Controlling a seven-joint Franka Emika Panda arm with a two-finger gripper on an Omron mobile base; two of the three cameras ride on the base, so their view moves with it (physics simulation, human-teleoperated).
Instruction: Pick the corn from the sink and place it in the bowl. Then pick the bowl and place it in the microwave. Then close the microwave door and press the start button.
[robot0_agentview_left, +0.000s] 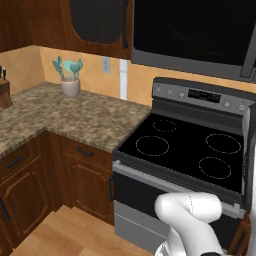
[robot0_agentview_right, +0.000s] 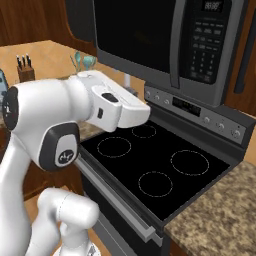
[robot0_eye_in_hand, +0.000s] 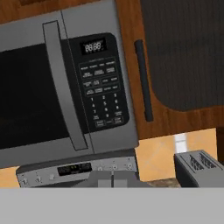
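Fingers (robot0_eye_in_hand: 112, 177) pressed together and empty, I face the microwave (robot0_eye_in_hand: 65, 96), whose door (robot0_eye_in_hand: 30, 100) looks shut. By my judgement the start button is what remains: I should aim squarely at the keypad (robot0_eye_in_hand: 101, 98), bottom row, and push straight in, gently.

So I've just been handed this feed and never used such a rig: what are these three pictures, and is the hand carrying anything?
It is a white robot arm on a driving base. Two cameras ride behind it, left and right, looking over a black stove and a speckled counter with a utensil cup and a knife block. The third camera sits on the hand, facing the microwave, whose door looks closed, beside its keypad. A toaster sits lower right there. The gripper is shut, apparently on nothing.
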